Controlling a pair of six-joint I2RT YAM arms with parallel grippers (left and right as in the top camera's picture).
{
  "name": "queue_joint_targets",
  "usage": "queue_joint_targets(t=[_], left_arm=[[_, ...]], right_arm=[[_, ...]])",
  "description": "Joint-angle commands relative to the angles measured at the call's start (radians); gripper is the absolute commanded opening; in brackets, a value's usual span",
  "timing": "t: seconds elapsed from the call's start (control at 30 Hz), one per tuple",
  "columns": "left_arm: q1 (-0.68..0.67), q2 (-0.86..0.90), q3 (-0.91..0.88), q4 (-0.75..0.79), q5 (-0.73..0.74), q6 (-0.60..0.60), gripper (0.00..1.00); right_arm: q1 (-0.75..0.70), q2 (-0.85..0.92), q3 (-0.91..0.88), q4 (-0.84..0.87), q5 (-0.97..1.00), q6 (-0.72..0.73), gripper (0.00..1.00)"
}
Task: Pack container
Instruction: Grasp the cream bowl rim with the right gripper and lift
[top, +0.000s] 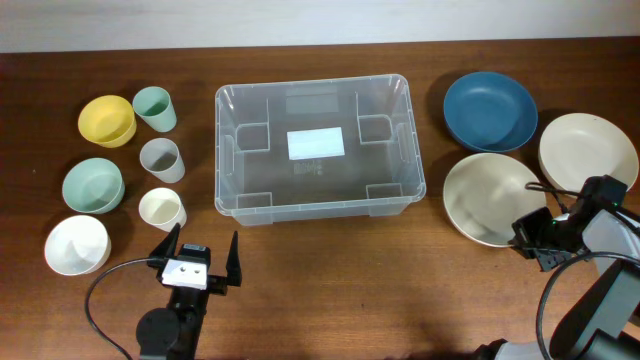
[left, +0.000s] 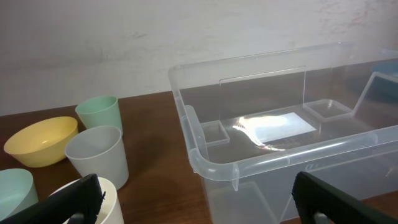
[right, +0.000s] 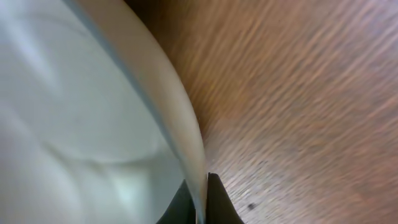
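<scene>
Operator: Which step am I on?

Inspector: By my judgement you are starting the first item. The container (top: 316, 210) is standing empty. Your right gripper (top: 528, 243) is pinching the near rim of the cream plate (top: 485, 195), with the jaws drawn in tight and the edge between them. The plate appears to be resting on the table, not yet lifted.

Operator: And the left?

Inspector: Your left gripper (top: 205, 236) is hanging wide open and holding nothing. The container is lying just ahead of it, slightly to its right. A cream cup (top: 162, 208) is sitting ahead to its left, with a white bowl (top: 76, 245) further left.

Operator: Where is the container from the right gripper?

Inspector: It is lying to that gripper's left and a little ahead, beyond the plate you are gripping. A blue plate (top: 490, 108) and a second cream plate (top: 588, 150) are lying ahead of the gripper.

Operator: What is the next move calling for?

Inspector: I am judging that it calls for a lift clear of the table and above the container's nearer wall. You would then be carrying the plate leftward and releasing it low over the base. The hold is only on the edge, so the plate may tilt or slip; I am advising a slow lift.
</scene>
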Motion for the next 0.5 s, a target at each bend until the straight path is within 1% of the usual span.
queue_joint_targets(t=[0.0,0.2,0.33,0.47], left_arm=[[0.007,-0.008,-0.003,-0.006,-0.007,-0.013,1.00],[0.007,-0.008,-0.003,-0.006,-0.006,-0.013,0.99],[0.007,-0.008,-0.003,-0.006,-0.006,-0.013,1.00],[0.007,-0.008,-0.003,-0.006,-0.007,-0.013,1.00]], right_arm=[[-0.005,-0.058,-0.004,-0.003,-0.076,-0.035,0.04],[-0.047,-0.165,-0.003,-0.020,-0.089,-0.035,0.04],[-0.106,-0.286,-0.003,-0.054,-0.178,-0.091,0.04],[-0.122,-0.433,-0.001,-0.089,-0.217,-0.091,0.04]])
